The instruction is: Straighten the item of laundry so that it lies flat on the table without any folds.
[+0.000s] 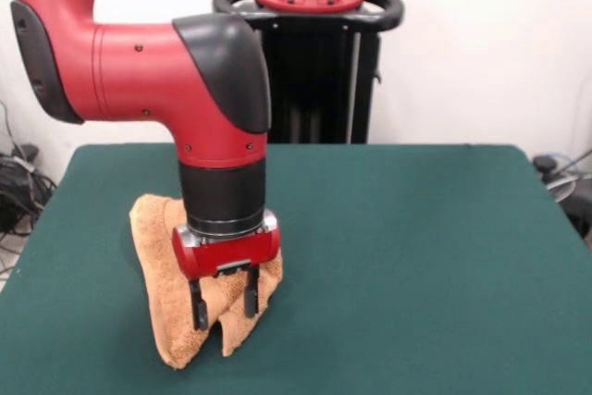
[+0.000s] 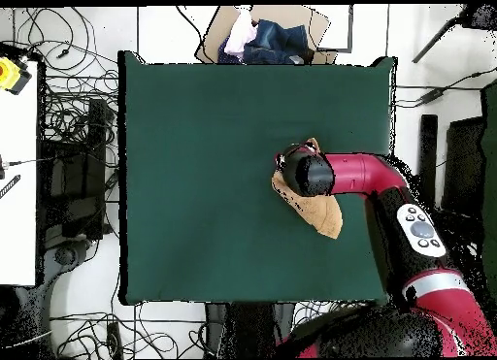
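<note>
- The gripper hangs low over the towel. Its 2 black fingers point straight down and stand spread, with a clear gap between them and tan cloth showing through that gap.
- The fingertips sit in front of, or just on, the cloth. From the front view I cannot tell whether they touch it or grip any of it.
- Below and on both sides of the fingers the towel is bunched, not flat. 2 rounded lobes hang toward the near edge of the table, parted by a dark cleft just under the fingers.
- The lobe on the picture-left side of the fingers is longer and thicker, a rolled fold; the one under the other finger is shorter and comes to a point.
- Behind the fingers the cloth rises in a hump, partly hidden by the red wrist, so several layers seem stacked there.
- The low, vertical pose suits, in my judgement, a pinch on 1 fold's edge to draw it outward; the open fingers suggest the pinch is not yet made.
- In the overhead view the towel shows as a crumpled tan patch poking out on 2 sides of the black wrist, well in from the table's edges, with green felt all around.
- No stripes or tag can be made out.
</note>
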Tool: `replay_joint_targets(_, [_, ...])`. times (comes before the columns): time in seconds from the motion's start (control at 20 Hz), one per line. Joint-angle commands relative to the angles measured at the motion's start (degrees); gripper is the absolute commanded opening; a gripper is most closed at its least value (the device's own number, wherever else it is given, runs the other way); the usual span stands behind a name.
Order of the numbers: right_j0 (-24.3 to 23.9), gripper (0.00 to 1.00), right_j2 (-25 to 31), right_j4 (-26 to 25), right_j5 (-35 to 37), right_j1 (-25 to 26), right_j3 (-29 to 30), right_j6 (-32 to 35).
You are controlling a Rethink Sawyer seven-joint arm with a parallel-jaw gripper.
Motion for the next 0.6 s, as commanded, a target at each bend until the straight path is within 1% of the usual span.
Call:
replay_joint_targets(0.05, [-1.39,1.00,6.19,1.89,-1.41,0.63,2.95,0.46])
replay_joint_targets(0.45, [-1.61,1.00,6.47,2.39,-1.75,0.46,3.24,1.98])
replay_joint_targets(0.55, [-0.73,1.00,5.57,1.98,-2.07,0.63,2.84,2.70])
replay_joint_targets(0.6, [0.60,1.00,4.02,0.99,-1.15,0.43,2.11,2.61])
